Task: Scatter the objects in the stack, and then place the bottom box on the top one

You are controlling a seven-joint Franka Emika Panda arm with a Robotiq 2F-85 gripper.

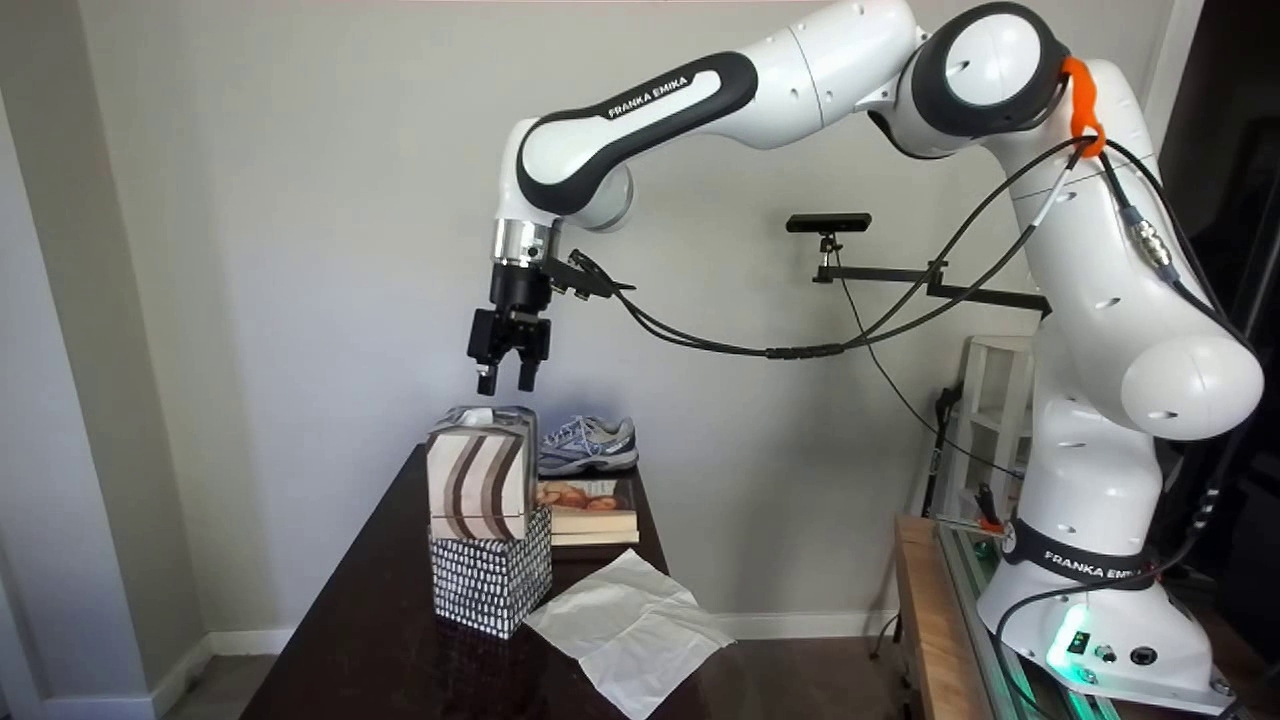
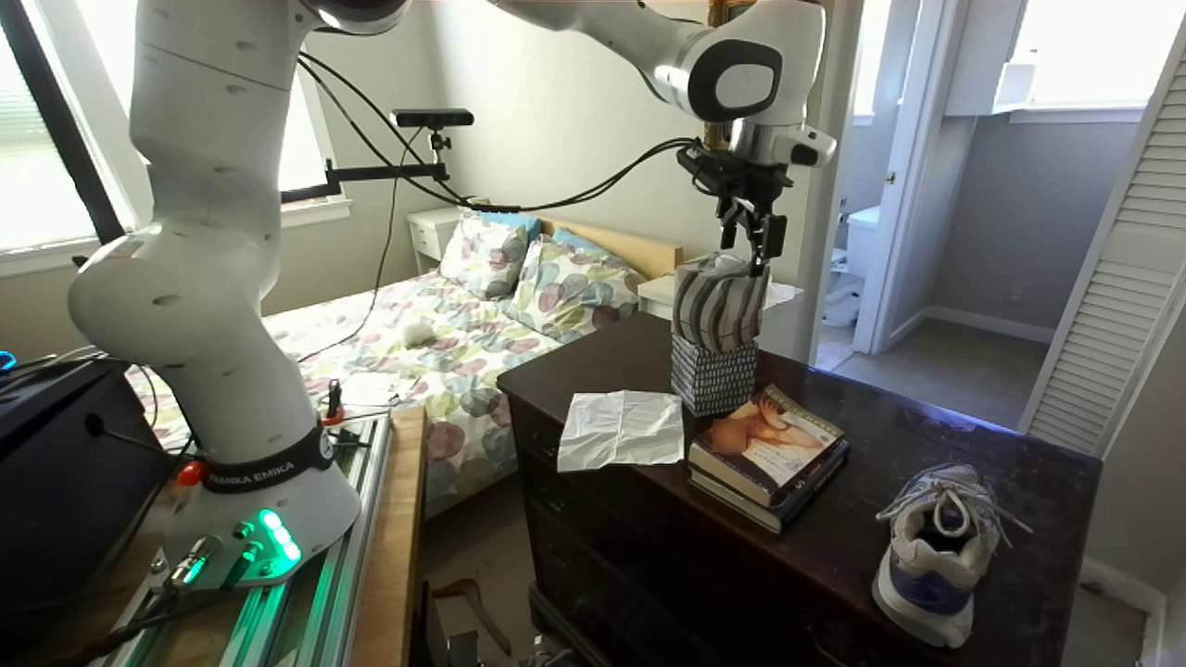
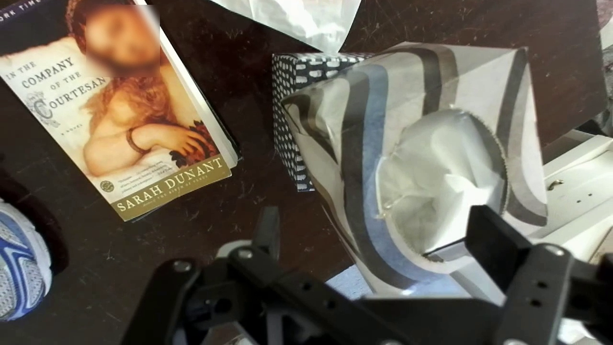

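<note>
Two fingers (image 1: 527,376) hang spread apart just above the striped box (image 1: 476,487) — clear of its top — while it rests, slightly turned, on the checkered box (image 1: 482,583).

A creased white sheet of paper (image 2: 621,431) lies on the dark wooden dresser (image 1: 360,620) and hangs a little over its front edge. Past one end of the dresser, in an exterior view, stands a bed (image 2: 482,333) with a patterned quilt (image 2: 473,454), matching pillows (image 2: 574,287) and a pale wooden headboard (image 2: 656,255), while a white nightstand (image 2: 786,326) sits just behind the dresser. Farther behind the dresser a toilet (image 2: 864,243) shows through an open doorway (image 2: 897,213), and a slatted white door (image 2: 1140,232) stands near the dresser's back corner, toward the end away from the bed.
</note>
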